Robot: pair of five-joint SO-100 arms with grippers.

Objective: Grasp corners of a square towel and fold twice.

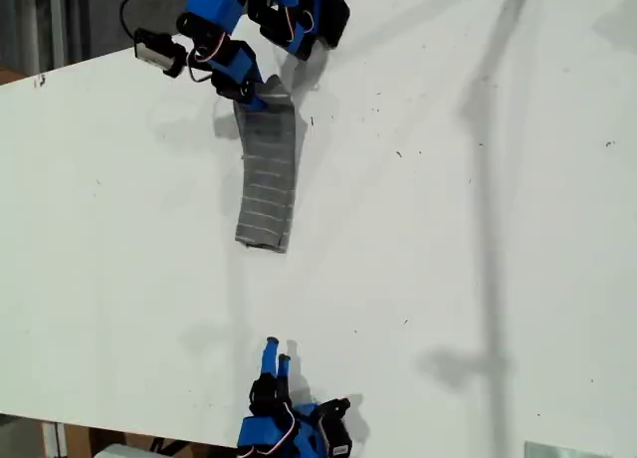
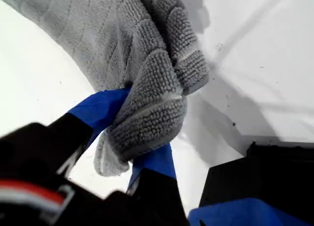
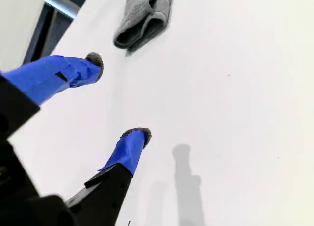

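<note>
You see the towel point(image 1: 268, 174) folded into a long narrow strip on the white table point(image 1: 478, 279). Its long axis runs from the top of the exterior view down toward the middle, tilting only slightly toward the exterior view's left as it descends. The far end sits under my first gripper point(image 1: 257, 98) near the top of that view; the near end, a rounded fold, points toward the arm at the bottom edge and lies well apart from it. The pale stripes run across the strip's width.

My first gripper is clamped on the towel's upper end. In the first wrist view you can see the bunched, looped cloth point(image 2: 147, 103) pinched between the two blue-taped fingers point(image 2: 100, 108), with a thin pale edge of fabric hanging just below them. That end looks lifted and crumpled, while the rest of the strip lies flat on the table. You cannot tell from these views which corners are caught in the pinch.

My second gripper point(image 1: 276, 355) hovers low at the bottom of the exterior view, its jaws parted and holding nothing. In the second wrist view its blue fingertips point(image 3: 130, 150) stand apart over bare table, and the towel's folded near end point(image 3: 144, 19) lies ahead of them, clear of both tips.
</note>
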